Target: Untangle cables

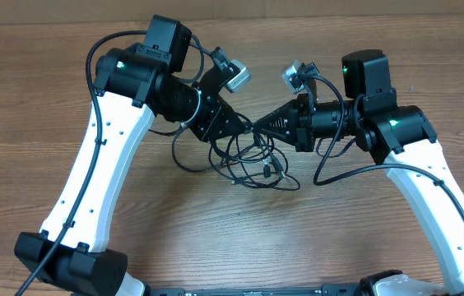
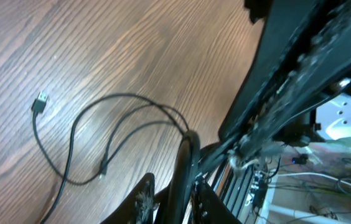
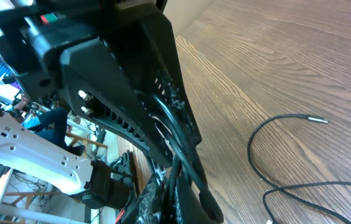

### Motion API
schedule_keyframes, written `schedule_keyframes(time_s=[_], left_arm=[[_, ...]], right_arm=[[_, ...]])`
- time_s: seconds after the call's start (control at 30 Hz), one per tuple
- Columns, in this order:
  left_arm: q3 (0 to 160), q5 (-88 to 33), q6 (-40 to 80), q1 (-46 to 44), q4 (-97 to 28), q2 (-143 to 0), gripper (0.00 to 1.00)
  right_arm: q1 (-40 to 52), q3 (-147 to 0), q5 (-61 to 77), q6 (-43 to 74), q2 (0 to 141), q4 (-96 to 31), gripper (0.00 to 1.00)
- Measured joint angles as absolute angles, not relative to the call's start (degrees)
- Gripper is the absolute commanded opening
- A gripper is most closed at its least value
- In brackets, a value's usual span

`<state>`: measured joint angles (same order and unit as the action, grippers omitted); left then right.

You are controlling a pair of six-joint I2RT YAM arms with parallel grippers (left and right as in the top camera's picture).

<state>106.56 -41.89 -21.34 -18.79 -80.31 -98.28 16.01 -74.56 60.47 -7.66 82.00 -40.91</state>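
Left wrist view puts me right over the left gripper (image 2: 174,199). Its two fingers (image 2: 143,198) stand close together at the bottom edge, and a bunch of the cables (image 2: 186,152) runs up between them, so it is clamped on those cords with only a narrow gap left. Just past the fingertips the strands fan out into loose loops hanging above the wooden table (image 2: 132,37). One strand ends in a small plug (image 2: 40,102) that hangs in the air, well apart from the fingers. From the right wrist camera the right gripper (image 3: 175,202) looks pinched fully together, with a couple of black cords running down into its jaws. The exact contact is lost in the dark, blurred bottom edge, but the cords do go in there, so I take it as gripping them too. The left gripper's black body fills the upper left of that view, right up against it. Beyond, above the table, hangs a curved strand with a silvery tip (image 3: 317,119), clear of both grippers. Seen from overhead, the two grippers meet tip to tip near the middle of the table. The rest of the tangle hangs just beneath them, on the near side, as overlapping loops, and one loop reaches out to the left beside the left arm (image 1: 104,164).
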Motion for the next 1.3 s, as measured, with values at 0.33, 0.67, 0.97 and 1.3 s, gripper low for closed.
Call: schedule_keyframes(time_s=[0.33, 0.67, 0.97, 1.3], left_arm=[[106.56, -39.77, -22.90, -18.79, -83.02, -98.30, 0.20], [106.56, -35.86, -22.68, -18.79, -83.64, -98.30, 0.21], [106.54, -21.37, -12.40, -18.61, -81.65, -98.37, 0.42], [106.54, -10.61, 1.89, -18.26, -84.90, -98.43, 0.44]], right_arm=[[16.01, -74.56, 61.21, -6.59, 82.00, -38.85, 0.04], [16.01, -74.56, 57.65, -5.78, 82.00, -46.61, 0.11], [16.12, -74.56, 36.23, 1.41, 82.00, -57.84, 0.36], [16.12, -74.56, 15.49, 13.80, 82.00, -65.82, 0.41]])
